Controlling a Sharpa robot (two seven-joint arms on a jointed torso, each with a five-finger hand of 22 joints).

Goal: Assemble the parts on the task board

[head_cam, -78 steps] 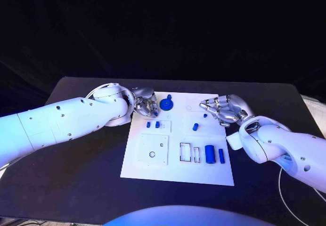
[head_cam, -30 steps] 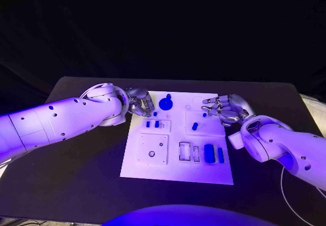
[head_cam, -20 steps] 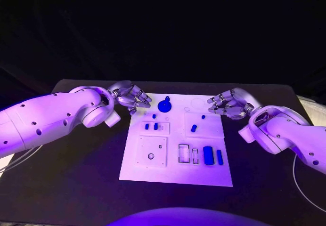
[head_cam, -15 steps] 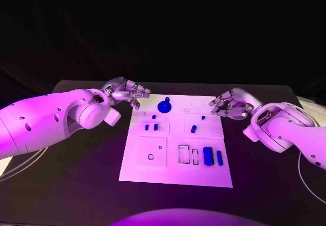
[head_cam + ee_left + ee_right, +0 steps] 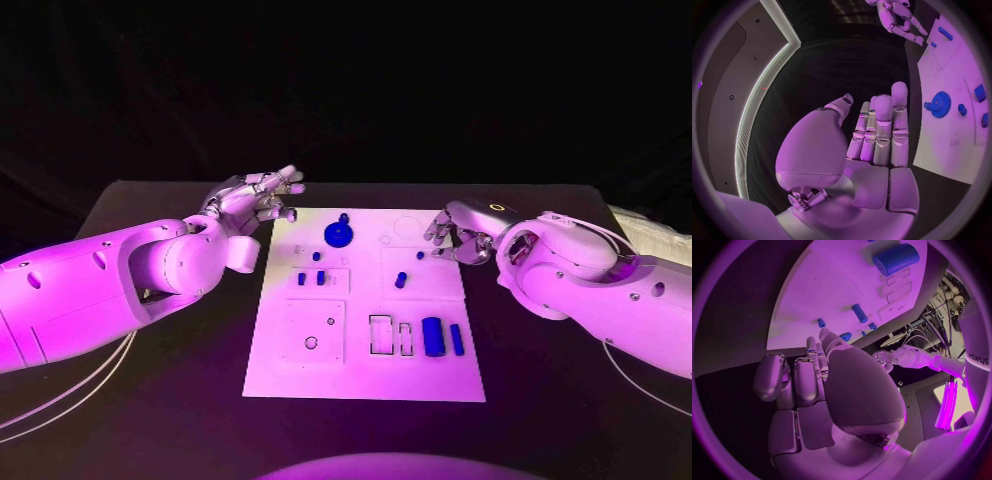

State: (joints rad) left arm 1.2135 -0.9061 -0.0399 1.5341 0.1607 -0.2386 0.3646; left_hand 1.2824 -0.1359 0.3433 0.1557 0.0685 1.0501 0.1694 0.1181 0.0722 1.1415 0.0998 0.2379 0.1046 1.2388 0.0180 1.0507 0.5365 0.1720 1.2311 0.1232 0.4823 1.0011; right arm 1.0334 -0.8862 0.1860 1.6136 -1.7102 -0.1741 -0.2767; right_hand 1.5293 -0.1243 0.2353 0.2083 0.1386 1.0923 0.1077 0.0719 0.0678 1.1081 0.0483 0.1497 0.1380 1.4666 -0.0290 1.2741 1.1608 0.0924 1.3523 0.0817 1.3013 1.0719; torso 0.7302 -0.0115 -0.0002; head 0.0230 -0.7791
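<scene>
The white task board [image 5: 361, 375] lies in the middle of the black table. On its far part sits a blue gear [image 5: 339, 232], with small blue pegs [image 5: 310, 279] nearer me. Another peg [image 5: 401, 281] stands mid-board, and a blue cylinder [image 5: 431, 333] and a thin bar [image 5: 456, 338] lie at the near right. My left hand [image 5: 260, 195] hovers off the board's far left corner, fingers stretched out and empty [image 5: 876, 135]. My right hand [image 5: 450, 232] hangs at the board's far right edge, fingers a little bent, holding nothing [image 5: 811, 385].
Black tabletop [image 5: 159, 400] surrounds the board on all sides. The left wrist view shows the gear [image 5: 940, 105] on the board beside the fingers. The right wrist view shows the cylinder [image 5: 896, 257] and a peg [image 5: 859, 313] beyond the fingertips.
The left hand has drawn back off the board's far left corner and straightened its fingers. The right hand has pulled to the board's right edge. The camera has shifted.
</scene>
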